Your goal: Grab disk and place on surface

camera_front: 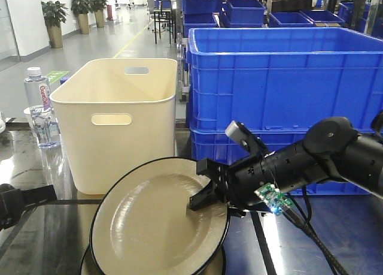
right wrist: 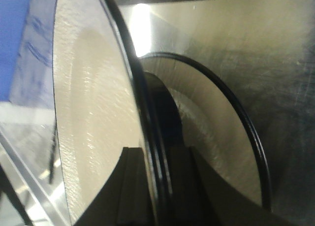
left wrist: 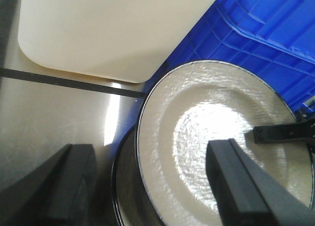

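Observation:
The disk (camera_front: 149,227) is a cream plate with a black rim, tilted up on edge above a second plate (camera_front: 85,263) that lies flat on the surface (camera_front: 27,167). My right gripper (camera_front: 206,200) is shut on the disk's right rim, one finger on each face (right wrist: 157,186). The left wrist view shows the disk (left wrist: 211,122) overlapping the lower plate (left wrist: 129,186), with a right finger (left wrist: 280,132) on its face. My left gripper (left wrist: 147,152) is open well to the left of the plates and holds nothing. The left arm (camera_front: 24,200) sits at the frame's left edge.
A cream bin (camera_front: 119,119) stands just behind the plates. Stacked blue crates (camera_front: 281,83) fill the back right. A water bottle (camera_front: 40,107) stands at the far left. A black tape line (left wrist: 59,80) crosses the glossy tabletop (right wrist: 275,63) in front of the bin.

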Motion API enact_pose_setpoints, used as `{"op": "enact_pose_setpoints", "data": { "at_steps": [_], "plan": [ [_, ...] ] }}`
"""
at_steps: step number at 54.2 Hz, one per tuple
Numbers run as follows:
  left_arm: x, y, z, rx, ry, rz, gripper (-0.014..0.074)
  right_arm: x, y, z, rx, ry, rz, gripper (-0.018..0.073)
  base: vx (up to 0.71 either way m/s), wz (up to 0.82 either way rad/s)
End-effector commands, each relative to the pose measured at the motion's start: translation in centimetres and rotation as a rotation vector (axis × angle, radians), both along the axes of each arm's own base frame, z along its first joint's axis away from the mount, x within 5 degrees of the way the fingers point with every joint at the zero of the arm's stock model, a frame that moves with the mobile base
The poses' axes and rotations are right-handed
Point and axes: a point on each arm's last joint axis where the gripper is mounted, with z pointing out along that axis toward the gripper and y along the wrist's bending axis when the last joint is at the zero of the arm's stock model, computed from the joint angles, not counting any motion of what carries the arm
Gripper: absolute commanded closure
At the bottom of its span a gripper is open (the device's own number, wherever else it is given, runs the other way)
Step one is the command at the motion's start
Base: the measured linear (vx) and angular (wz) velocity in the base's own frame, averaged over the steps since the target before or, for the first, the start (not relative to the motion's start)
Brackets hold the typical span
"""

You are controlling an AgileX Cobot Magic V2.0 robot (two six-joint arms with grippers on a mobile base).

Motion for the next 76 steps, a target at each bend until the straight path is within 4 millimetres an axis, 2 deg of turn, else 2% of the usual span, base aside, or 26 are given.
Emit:
{"op": "enact_pose_setpoints", "data": {
  "at_steps": [1, 10, 16, 26, 35, 42, 57, 68, 76],
  "plan": [
    [-0.1, 0.2, 1.4, -0.028, -0.061, 0.036, 0.0034, -0.5, 0.0, 3.9, 0.085, -0.123, -0.015, 0.0483, 0.0, 0.0],
    [-0.1, 0.2, 1.4, -0.028, -0.061, 0.037, 0.0034, -0.8, -0.2, 3.5, 0.023, -0.155, 0.053, 0.0403, 0.0, 0.0],
    [-0.1, 0.2, 1.4, -0.028, -0.061, 0.037, 0.0034, -0.9, -0.2, 3.4, 0.006, -0.151, 0.077, 0.0324, 0.0, 0.0],
    [-0.1, 0.2, 1.4, -0.028, -0.061, 0.037, 0.0034, -1.1, -0.3, 3.2, -0.044, -0.203, 0.151, 0.0141, 0.0, 0.0],
    [-0.1, 0.2, 1.4, -0.028, -0.06, 0.035, 0.0034, -1.2, -1.0, 3.3, -0.14, -0.278, 0.184, 0.004, 0.0, 0.0],
    [-0.1, 0.2, 1.4, -0.028, -0.059, 0.034, 0.0034, -1.5, -2.1, 4.1, -0.268, -0.363, 0.186, 0.0014, 0.0, 0.0],
    [-0.1, 0.2, 1.4, -0.028, -0.058, 0.032, 0.0034, -3.7, -4.6, 7.9, -0.475, -0.52, 0.133, 0.0014, 0.0, 0.0],
    [-0.1, 0.2, 1.4, -0.025, -0.063, 0.038, 0.0046, -6.1, -5.6, 11.3, -0.475, -0.624, 0.067, 0.0014, 0.0, 0.0],
    [-0.2, 0.5, 1.8, 0.057, -0.128, 0.04, 0.0117, -7.0, -5.9, 12.8, -0.453, -0.69, 0.028, 0.0015, 0.0, 0.0]
  ]
}}
